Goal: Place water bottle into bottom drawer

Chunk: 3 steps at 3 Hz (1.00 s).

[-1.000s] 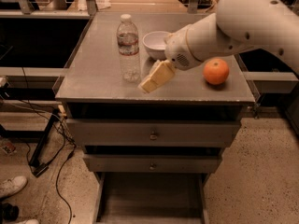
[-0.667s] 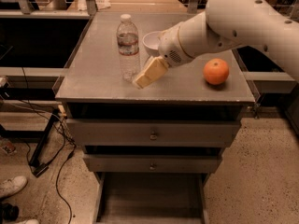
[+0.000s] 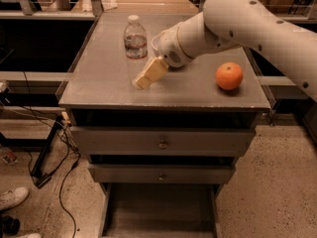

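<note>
The water bottle [image 3: 135, 47] stands upright on the cabinet top, clear with a white cap and a pale label band. My gripper [image 3: 146, 76] hangs at the end of the white arm, low over the cabinet top, just to the right of and in front of the bottle's base and very close to it. The bottom drawer [image 3: 159, 208] is pulled out at the foot of the cabinet, a wide shallow tray with side rails and nothing in it.
An orange [image 3: 229, 76] lies on the right of the grey cabinet top [image 3: 99, 78]. A white bowl [image 3: 154, 41] sits behind the arm, mostly hidden. Two knobbed drawers [image 3: 161, 143] are closed. Cables [image 3: 59, 172] and shoes [image 3: 12, 198] lie on the floor at left.
The arm has swung left, bringing the gripper from the middle of the cabinet top to the bottle's base. The bottle and orange have not moved.
</note>
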Tool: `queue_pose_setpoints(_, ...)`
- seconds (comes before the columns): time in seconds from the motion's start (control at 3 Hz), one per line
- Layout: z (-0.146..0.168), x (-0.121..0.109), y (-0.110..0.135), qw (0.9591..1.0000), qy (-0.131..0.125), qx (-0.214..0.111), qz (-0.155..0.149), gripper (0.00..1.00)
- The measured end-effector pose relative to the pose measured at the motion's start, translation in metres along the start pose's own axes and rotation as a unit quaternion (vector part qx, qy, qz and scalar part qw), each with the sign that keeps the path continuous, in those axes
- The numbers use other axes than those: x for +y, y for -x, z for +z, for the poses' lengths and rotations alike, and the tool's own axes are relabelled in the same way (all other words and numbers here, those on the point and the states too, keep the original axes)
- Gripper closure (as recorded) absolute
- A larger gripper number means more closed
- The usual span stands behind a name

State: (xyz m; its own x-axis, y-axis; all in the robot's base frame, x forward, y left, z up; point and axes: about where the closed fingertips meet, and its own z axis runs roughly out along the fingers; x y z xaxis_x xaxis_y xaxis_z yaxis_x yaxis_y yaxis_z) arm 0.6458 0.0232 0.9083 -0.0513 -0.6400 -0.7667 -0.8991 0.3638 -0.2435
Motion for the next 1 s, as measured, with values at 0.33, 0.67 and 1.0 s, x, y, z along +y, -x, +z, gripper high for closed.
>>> queue_pose_setpoints(0.33, 0.016, -0.007, 0.004, 1.0, 0.006, -0.002, -0.005, 0.0)
queue_pose_setpoints(0.67, 0.025, -0.012, 0.007, 0.9999, 0.009, -0.002, -0.008, 0.0)
queue_pose_setpoints(1.0, 0.037, -0.015, 0.013, 0.9998, 0.016, -0.006, -0.012, 0.0)
